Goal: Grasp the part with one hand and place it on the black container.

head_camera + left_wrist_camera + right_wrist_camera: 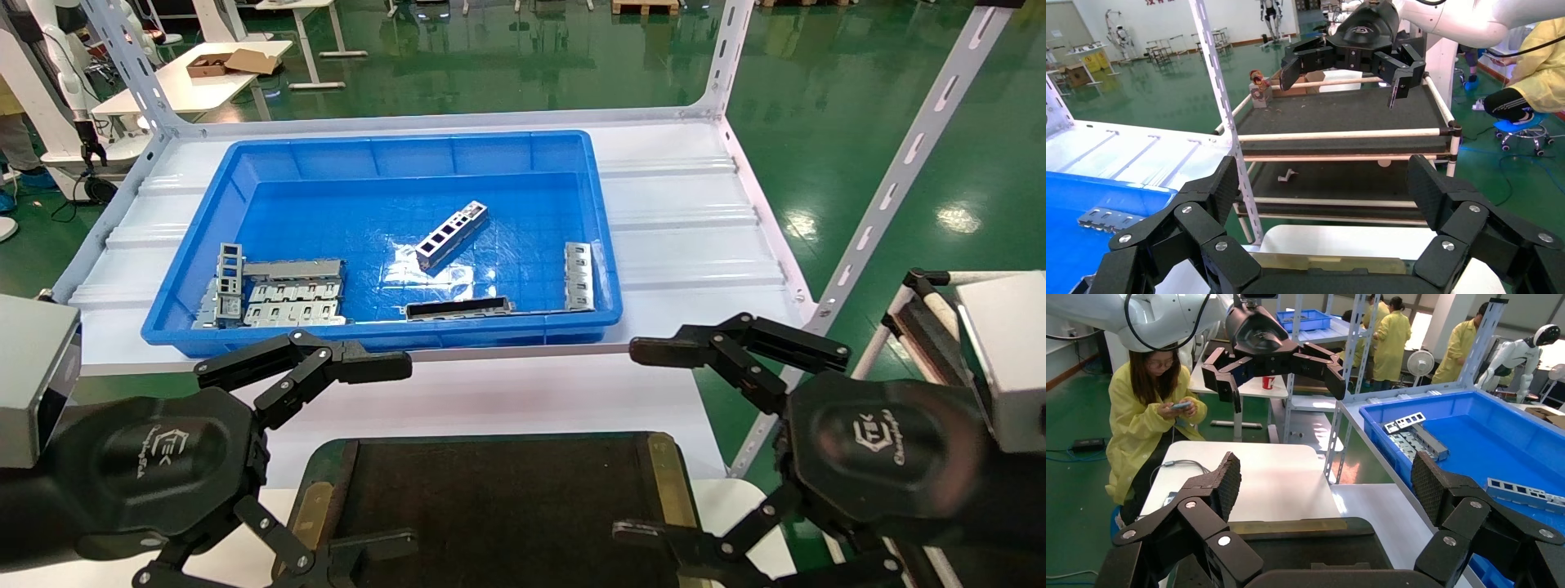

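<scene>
The part (451, 235) lies tilted on the floor of the blue bin (384, 155), near its middle, apart from the grey slotted plates (282, 294) in the bin's left corner. The black container (498, 498) sits on the bench just before the bin. The left tool (384, 457) and the right tool (645, 445) hover released at either side of the container, each holding nothing.

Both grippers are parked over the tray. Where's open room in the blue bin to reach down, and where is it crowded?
The blue bin is bare across its far half, and between the part and the plates. Its near wall is crowded: plates left, dark-slot strip centre, another piece right. The black container is bare between the open left gripper and right gripper.
</scene>
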Controlling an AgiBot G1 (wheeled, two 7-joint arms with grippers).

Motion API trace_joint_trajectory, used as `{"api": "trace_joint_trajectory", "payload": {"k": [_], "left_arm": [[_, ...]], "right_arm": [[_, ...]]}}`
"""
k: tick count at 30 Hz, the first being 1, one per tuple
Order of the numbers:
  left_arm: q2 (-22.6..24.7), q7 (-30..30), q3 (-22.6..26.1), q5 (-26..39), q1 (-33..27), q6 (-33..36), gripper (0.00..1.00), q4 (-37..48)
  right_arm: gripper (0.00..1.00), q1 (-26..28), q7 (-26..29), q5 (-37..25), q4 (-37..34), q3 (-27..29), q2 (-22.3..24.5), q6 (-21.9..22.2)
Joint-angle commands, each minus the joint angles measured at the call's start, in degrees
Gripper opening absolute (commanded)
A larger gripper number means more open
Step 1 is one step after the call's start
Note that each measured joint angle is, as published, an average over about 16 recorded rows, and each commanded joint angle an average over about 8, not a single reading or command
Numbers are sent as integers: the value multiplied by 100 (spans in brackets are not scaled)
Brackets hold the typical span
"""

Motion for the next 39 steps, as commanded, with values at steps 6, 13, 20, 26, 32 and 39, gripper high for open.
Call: {"api": "trace_joint_trajectory", "payload": {"k": [6,13,20,26,32,39], "left_arm": [[0,0,0,0,0,0,100,0],[0,0,0,0,0,0,100,0],[-1,-1,-2,1,2,1,100,-2],[14,24,6,76,-5,-91,100,-11],[147,-41,78,481,-31,-699,100,-70],[575,-499,326,1262,-262,-1948,100,16]], "right_arm": [[100,0,0,0,0,0,0,0],[100,0,0,0,0,0,0,0],[100,0,0,0,0,0,0,0],[100,0,0,0,-1,0,0,0],[100,1,-1,0,-2,-1,0,-1],[100,1,-1,0,-2,-1,0,-1]]}}
